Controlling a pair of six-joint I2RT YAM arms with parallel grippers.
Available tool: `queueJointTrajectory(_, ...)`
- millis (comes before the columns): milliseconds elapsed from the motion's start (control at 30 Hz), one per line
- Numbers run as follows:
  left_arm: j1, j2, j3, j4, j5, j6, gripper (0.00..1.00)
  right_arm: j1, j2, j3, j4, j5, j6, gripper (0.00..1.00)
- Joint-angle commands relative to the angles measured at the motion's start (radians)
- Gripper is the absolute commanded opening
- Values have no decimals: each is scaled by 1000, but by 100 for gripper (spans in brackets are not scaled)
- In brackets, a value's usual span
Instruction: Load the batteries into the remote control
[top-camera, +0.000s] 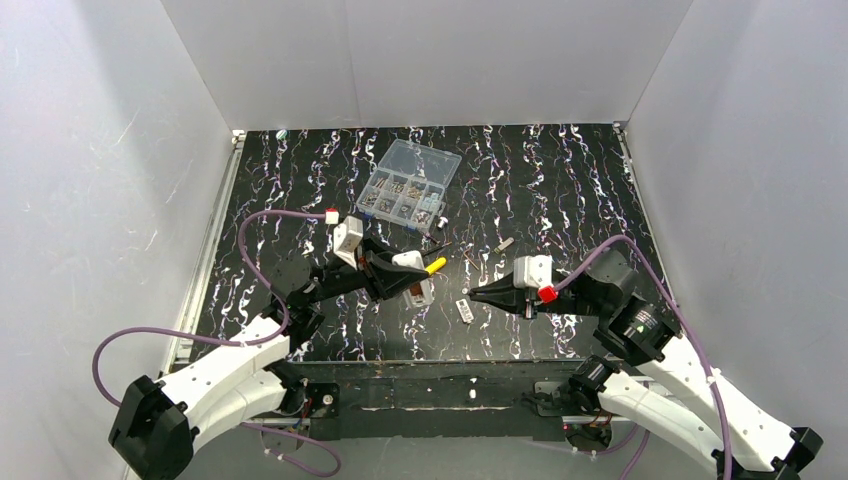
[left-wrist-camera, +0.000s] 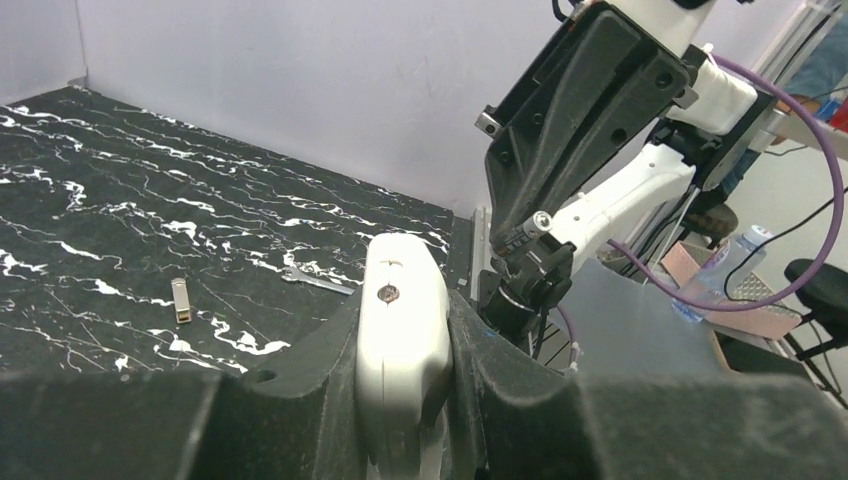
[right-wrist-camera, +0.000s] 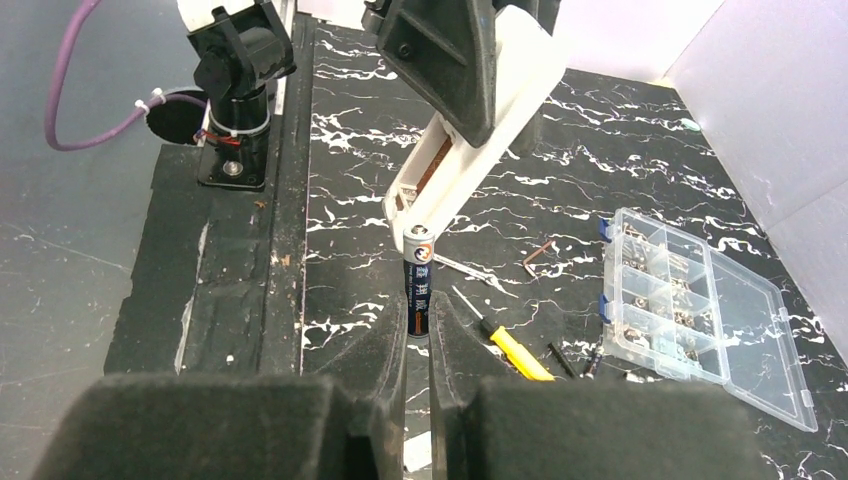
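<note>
- Top external view: both arms reach in toward the middle of the black marbled surface (top-camera: 560, 190), their tips near each other
- Left fingers (left-wrist-camera: 310, 385) are clenched on the remote control (left-wrist-camera: 400, 330), the white bar wedged between the two dark pads
- From the right wrist, that remote control hangs tilted above the surface, upper end in the left arm's grip and lower end pointing down at the camera
- Right fingers (right-wrist-camera: 385, 375) are pinched on a battery (right-wrist-camera: 418, 290), a dark cell with an orange band, standing upright
- Battery's metal top sits right at the remote control's lower end; whether the two touch I cannot tell
- Yellow-handled screwdriver (right-wrist-camera: 512, 348) lies flat on the surface just right of the battery, metal tip pointing toward it
- Clear compartment box (right-wrist-camera: 690, 300) sits further right with its lid open, small metal parts in its cells
- Small bent hex key (right-wrist-camera: 540, 252) rests between the remote control and the box
- Left wrist view picks out a small pale oblong piece (left-wrist-camera: 181, 300) lying alone on the surface, well apart from the grip
</note>
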Motion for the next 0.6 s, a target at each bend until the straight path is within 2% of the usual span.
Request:
queueJointTrajectory(0,-6,-33,22,89,61,68,0,5,9,-23,75,41,49,1)
queueJointTrajectory(100,-6,-34,17,61,-34,26,0,4,16,-46,142,93,130,1)
queueJointTrajectory(167,-6,-31,3,47,-184,-54,0,5,36,-58,187,145,207,1)
queueJointTrajectory(233,-5,-24,-21,22,-393,-186,0,5,65,-50,206,179,255,1)
queueJointTrajectory(300,-5,-33,-38,-77,-587,-359,0,6,91,-42,229,189,297,1)
queueJointTrajectory(367,-7,-61,-27,-245,-716,-481,0,10,114,-42,278,204,351,1)
queueJointTrajectory(467,-8,-106,19,-465,-783,-533,0,17,160,-28,330,243,416,1)
queueJointTrajectory(567,-9,-128,30,-541,-841,-600,0,38,226,15,348,294,464,1)
